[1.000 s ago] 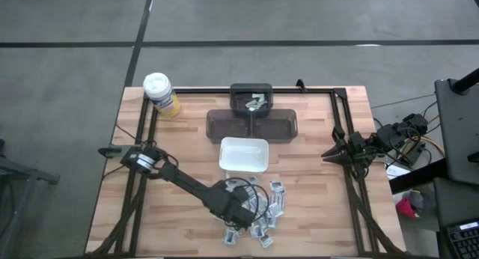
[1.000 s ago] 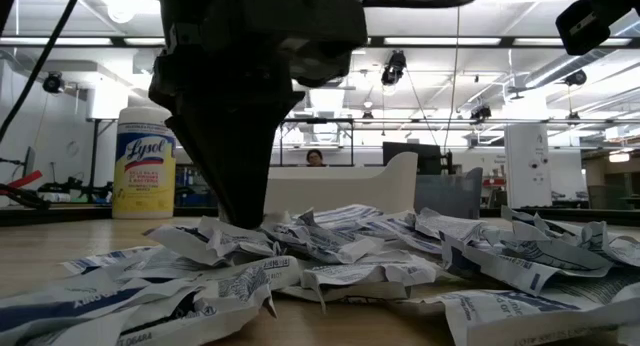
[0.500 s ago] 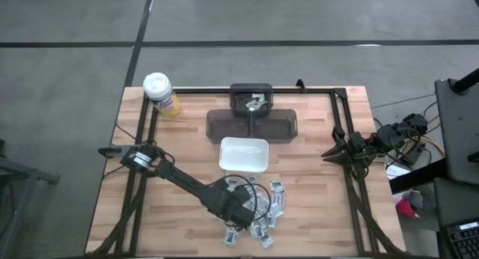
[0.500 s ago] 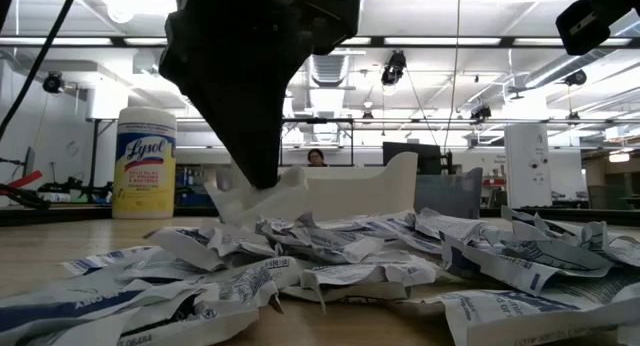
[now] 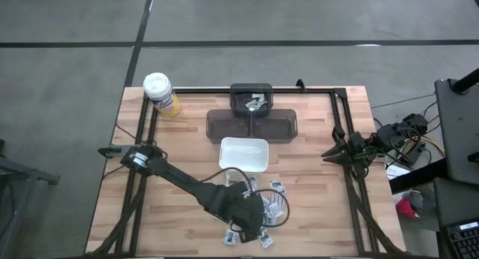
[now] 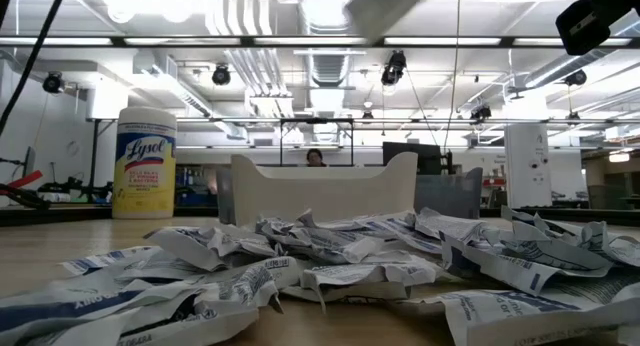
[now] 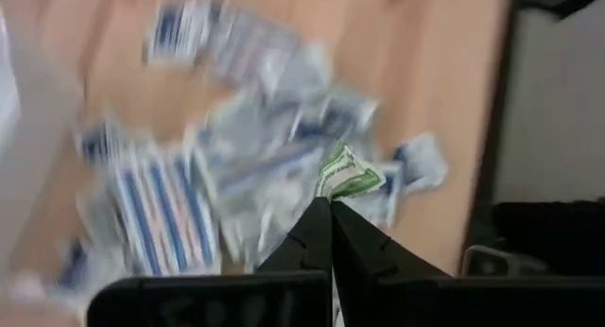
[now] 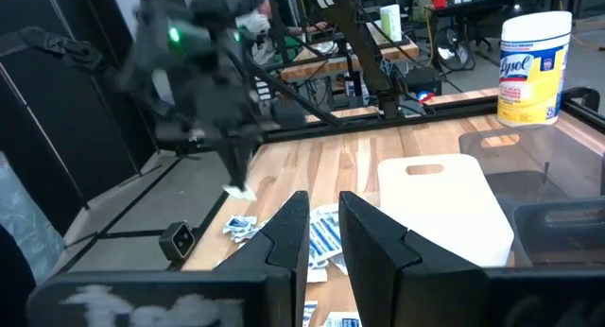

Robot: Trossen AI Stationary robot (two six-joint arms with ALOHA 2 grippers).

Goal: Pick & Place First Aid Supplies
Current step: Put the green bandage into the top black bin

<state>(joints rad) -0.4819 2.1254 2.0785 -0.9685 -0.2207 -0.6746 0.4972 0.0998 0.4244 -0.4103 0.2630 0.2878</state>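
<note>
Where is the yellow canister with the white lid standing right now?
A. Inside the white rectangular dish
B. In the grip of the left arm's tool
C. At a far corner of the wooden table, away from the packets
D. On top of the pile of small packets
C: the high view shows the yellow canister with the white lid upright at the wooden table's far left corner, well apart from the white rectangular dish and the pile of small packets.

Packets (image 6: 330, 248) white-grey, blue print; dish (image 5: 244, 155) white; canister (image 6: 146, 164) yellow.
</note>
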